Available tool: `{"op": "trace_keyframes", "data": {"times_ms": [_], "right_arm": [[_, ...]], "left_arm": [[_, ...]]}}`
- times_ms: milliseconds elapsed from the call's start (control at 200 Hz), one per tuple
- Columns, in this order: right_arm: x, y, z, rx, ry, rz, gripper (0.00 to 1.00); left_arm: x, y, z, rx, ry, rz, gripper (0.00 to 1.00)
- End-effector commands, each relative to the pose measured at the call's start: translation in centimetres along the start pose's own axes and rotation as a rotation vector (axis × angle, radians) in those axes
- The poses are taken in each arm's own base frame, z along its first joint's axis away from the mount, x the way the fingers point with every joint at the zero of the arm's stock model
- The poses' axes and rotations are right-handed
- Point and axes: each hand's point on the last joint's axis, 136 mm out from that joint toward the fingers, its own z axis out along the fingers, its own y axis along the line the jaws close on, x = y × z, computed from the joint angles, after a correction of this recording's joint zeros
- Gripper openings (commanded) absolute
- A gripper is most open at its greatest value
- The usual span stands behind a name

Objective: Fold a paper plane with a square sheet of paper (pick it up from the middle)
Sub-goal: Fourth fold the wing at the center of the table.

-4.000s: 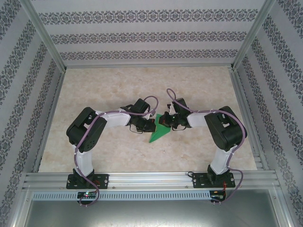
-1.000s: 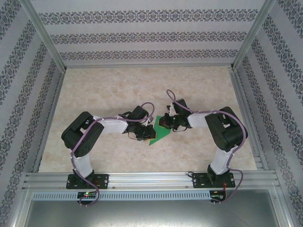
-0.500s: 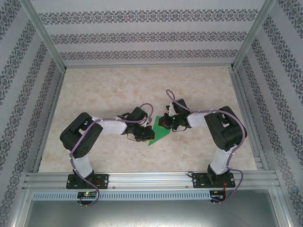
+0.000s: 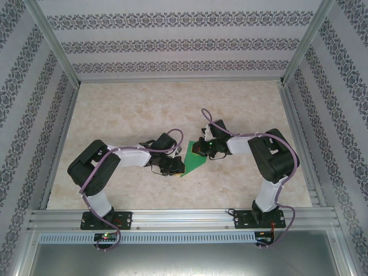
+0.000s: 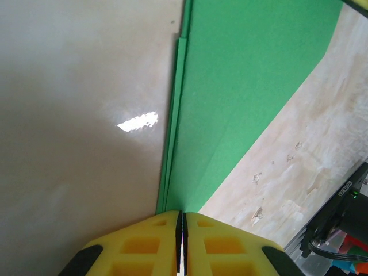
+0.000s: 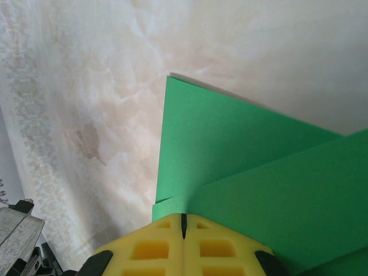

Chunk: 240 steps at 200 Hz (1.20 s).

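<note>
ok quick rundown, left to right, places all vs the near rail [image 4: 184,217] where the arm bases are bolted. Left gripper [image 4: 177,165] sits a bit beyond the rail, just left of its midpoint. In the left wrist cam the yellow pads are slightly open, and the green stack's edge runs straight into the slit between them, so imo it's about to pinch a corner or flap of the square sheet of paper [image 4: 192,163]. The paper itself is on the table [image 4: 144,103], beyond the rail at abt its midpoint. It's already folded into a smaller pointed shape w/ several layers showing, and it's touching both grippers. Right gripper [image 4: 198,150] is beyond the rail too, just right of midpoint and slightly further back than the left one. Its jaws are clenched shut, tips down on the overlapping green layers. In its wrist cam the sheet spreads flat to both sides of the tips, so it looks more like pinning than pinching, tho can't say 100%. Step in hand, my guess: mid-fold, not near done, w/ the left working a flap while the right anchors. The next move prob needs the left to carry its flap over so the edges line up, then press the crease. The right has to keep its weight on or the whole thing slides. Thin paper, so go slow. A yank could tear it or drag the stack out of line.
</note>
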Motion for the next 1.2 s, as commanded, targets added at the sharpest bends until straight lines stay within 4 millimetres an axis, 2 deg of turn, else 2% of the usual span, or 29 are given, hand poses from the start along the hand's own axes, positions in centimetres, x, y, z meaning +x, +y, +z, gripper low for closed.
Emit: {"op": "trace_keyframes", "data": {"times_ms": [0, 105, 290, 390, 590, 779, 1194], "right_arm": [[2.1, -4.9, 1.2, 0.170, 0.049, 0.066, 0.00], [2.2, -5.1, 1.2, 0.178, 0.052, 0.070, 0.00], [2.2, -5.3, 1.2, 0.187, 0.051, 0.077, 0.00], [2.2, -5.5, 1.2, 0.195, 0.050, 0.082, 0.00], [2.4, -6.0, 1.3, 0.211, 0.058, 0.099, 0.00], [2.6, -6.3, 1.3, 0.225, 0.064, 0.102, 0.00], [2.6, -6.5, 1.3, 0.236, 0.070, 0.100, 0.00]], "left_arm": [[2.1, 1.6, -0.1, -0.079, 0.045, -0.021, 0.14], [1.7, 1.1, -0.5, -0.074, 0.025, -0.011, 0.13], [0.6, -2.4, -1.9, 0.026, -0.034, 0.067, 0.15], [0.6, -2.9, -1.7, 0.029, -0.034, 0.087, 0.16], [0.3, -1.9, -0.2, -0.010, -0.011, 0.060, 0.15], [0.3, -0.3, -0.4, -0.087, -0.027, 0.053, 0.15], [1.1, 1.2, -0.1, -0.109, -0.012, 0.017, 0.14]]}}
